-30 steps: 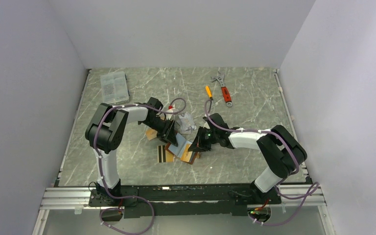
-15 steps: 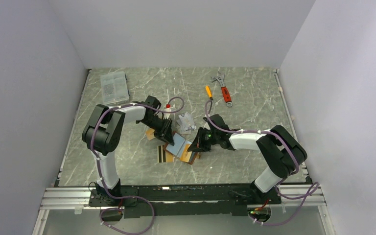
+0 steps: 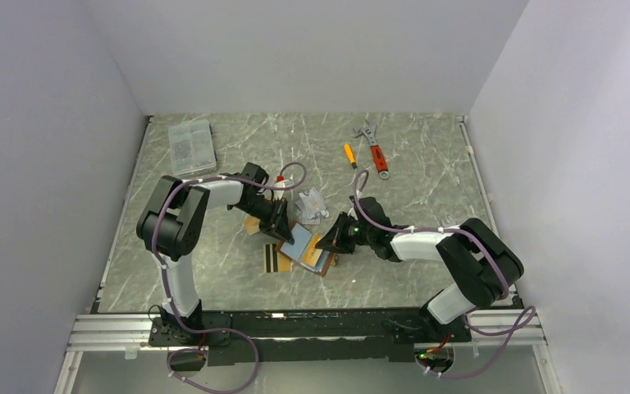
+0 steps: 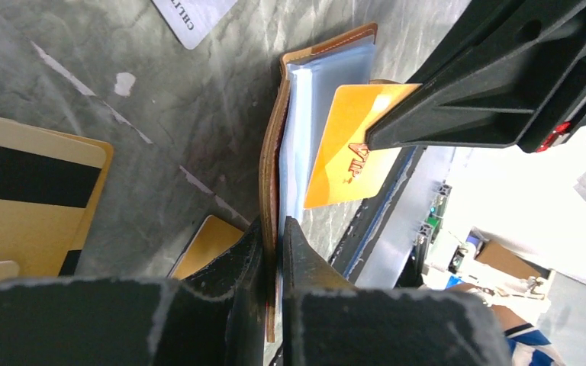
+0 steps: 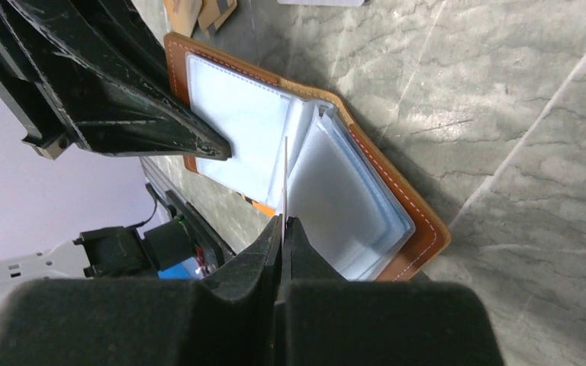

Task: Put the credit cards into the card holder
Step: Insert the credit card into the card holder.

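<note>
**Steadying the holder so a card can go in**

On the marbled table (image 3: 426, 164) the card holder (image 3: 302, 245) lies open. The left gripper (image 4: 273, 229) is nipped narrow on its leather edge, likely to stop it sliding. The right gripper (image 5: 282, 221) clamps an orange card (image 4: 351, 152) edge-on above the clear sleeves, lined up for a slot.

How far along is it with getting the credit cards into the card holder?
Done: the card holder lies open, pinched at its edge by the left gripper; visible sleeves look empty. In hand: the right gripper holds an orange card at the sleeves. Left: the striped gold cards and silver cards lie loose outside it.
</note>
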You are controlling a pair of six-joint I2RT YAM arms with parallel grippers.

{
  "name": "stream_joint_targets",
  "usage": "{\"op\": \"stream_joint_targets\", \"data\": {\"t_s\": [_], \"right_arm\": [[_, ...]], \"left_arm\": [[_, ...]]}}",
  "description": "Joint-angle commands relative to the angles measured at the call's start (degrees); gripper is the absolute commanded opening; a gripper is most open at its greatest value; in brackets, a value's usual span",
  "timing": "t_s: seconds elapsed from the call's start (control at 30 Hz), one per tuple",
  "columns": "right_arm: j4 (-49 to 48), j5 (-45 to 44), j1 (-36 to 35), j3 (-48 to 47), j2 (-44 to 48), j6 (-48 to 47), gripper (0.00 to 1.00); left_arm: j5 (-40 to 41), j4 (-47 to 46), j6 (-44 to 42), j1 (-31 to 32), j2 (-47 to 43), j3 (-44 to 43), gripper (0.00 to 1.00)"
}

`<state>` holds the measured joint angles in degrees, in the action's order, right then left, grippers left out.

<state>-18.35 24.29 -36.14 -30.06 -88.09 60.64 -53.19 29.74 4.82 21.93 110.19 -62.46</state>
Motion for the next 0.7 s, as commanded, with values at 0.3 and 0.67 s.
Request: {"op": "stream_joint_targets", "data": {"t_s": [0.3, 0.67], "right_arm": [[-12.4, -8.2, -1.6, 4.2, -0.1, 6.3, 0.00], [-11.2, -11.9, -4.3, 5.3, 0.5, 7.9, 0.00]], "left_arm": [[-7.4, -8.8, 8.0, 0.0, 0.7, 4.8, 0.08], [-4.0, -9.5, 8.0, 0.0, -2.2, 6.8, 0.12]]}}
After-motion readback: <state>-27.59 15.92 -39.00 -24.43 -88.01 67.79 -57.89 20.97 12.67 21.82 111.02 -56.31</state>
